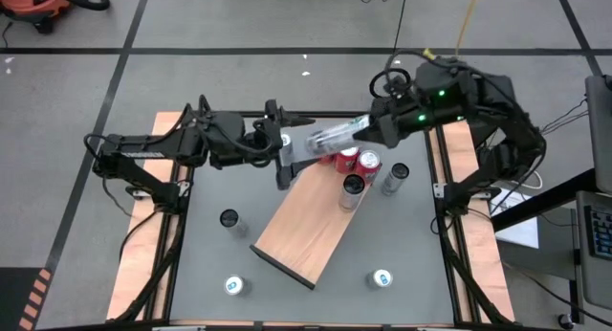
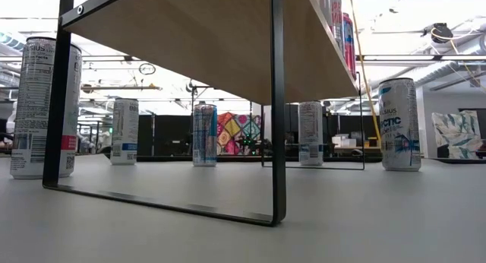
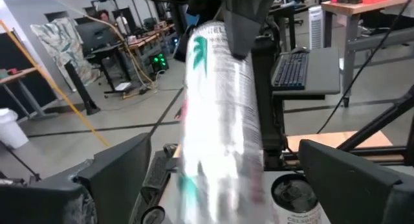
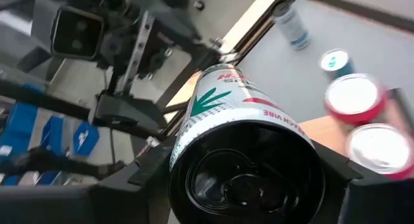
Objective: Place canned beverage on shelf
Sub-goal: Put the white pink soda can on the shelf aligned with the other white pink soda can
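Note:
A silver can (image 1: 330, 140) with green print lies about level in the air above the far end of the shelf (image 1: 301, 231), a light-brown board on black legs. My right gripper (image 1: 368, 130) is shut on its right end. My left gripper (image 1: 284, 151) is open; its fingers (image 3: 116, 172) stand on either side of the can's left part (image 3: 220, 107) with a gap on each side. Three red cans (image 1: 358, 161) and a dark-topped can (image 1: 354, 186) stand upright on the shelf's far right part. My right gripper pinches the can's side walls (image 4: 187, 143) between its two fingers, near the end that faces its wrist camera. The fingers come slanting down from the table's right and lie along the can. The can is lifted clear, on its side, its free end toward my left gripper.
More cans stand upright on the grey table: one right of the shelf (image 1: 397, 176), two left of it (image 1: 229, 219), two near the front edge (image 1: 236, 286) (image 1: 381, 278). In the low view the shelf's black leg frame (image 2: 277, 141) stands on the table.

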Robot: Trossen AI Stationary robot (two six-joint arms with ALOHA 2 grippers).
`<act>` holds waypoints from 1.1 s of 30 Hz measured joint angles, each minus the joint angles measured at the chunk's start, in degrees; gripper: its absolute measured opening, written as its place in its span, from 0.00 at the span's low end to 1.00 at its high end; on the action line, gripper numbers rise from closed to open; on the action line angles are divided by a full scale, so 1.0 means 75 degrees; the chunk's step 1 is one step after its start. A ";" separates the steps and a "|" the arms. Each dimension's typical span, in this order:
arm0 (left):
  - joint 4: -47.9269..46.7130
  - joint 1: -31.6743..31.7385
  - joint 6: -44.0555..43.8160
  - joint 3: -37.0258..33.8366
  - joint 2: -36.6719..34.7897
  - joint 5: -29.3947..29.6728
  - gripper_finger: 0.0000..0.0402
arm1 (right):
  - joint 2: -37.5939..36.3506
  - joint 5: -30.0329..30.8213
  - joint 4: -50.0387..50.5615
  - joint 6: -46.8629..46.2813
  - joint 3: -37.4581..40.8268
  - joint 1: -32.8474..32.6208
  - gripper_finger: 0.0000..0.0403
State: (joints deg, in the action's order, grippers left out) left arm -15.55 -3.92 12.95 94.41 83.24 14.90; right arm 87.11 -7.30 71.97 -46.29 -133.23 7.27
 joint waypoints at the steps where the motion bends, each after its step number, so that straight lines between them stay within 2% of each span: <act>1: -0.0020 -0.0005 -0.0005 0.0000 0.0000 -0.0017 0.99 | 0.0050 -0.0016 -0.0055 -0.0022 0.0000 -0.0045 0.57; 7: -0.0575 -0.0132 -0.0123 0.0000 0.0000 0.0038 0.99 | 0.0269 0.0022 -0.0388 0.0278 0.0000 -0.0212 0.57; 11: -0.0682 -0.0204 -0.0864 0.0000 0.0000 0.0052 0.99 | 0.0351 0.0002 -0.0533 0.0942 0.0000 -0.0296 0.57; 16: -0.0624 -0.0251 -0.2100 0.0000 -0.0096 0.0163 0.99 | 0.0370 -0.0018 -0.0621 0.2033 0.0000 -0.0383 0.57; 21: -0.0652 -0.0200 -0.3023 0.0000 -0.0190 0.0143 0.99 | 0.0379 -0.0027 -0.0757 0.3662 0.0000 -0.0535 0.57; 28: -0.0694 0.0195 -0.4022 0.0000 -0.0245 -0.0831 0.99 | 0.0377 -0.0032 -0.1007 0.5471 0.0000 -0.0589 0.57; 33: -0.0702 0.0655 -0.4569 0.0000 -0.0245 -0.2085 0.99 | 0.0379 -0.0021 -0.1006 0.6755 0.0000 -0.0586 0.57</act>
State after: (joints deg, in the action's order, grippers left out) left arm -20.82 0.99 -21.32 94.41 81.41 -0.74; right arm 89.95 -7.46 64.42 4.38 -133.23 2.87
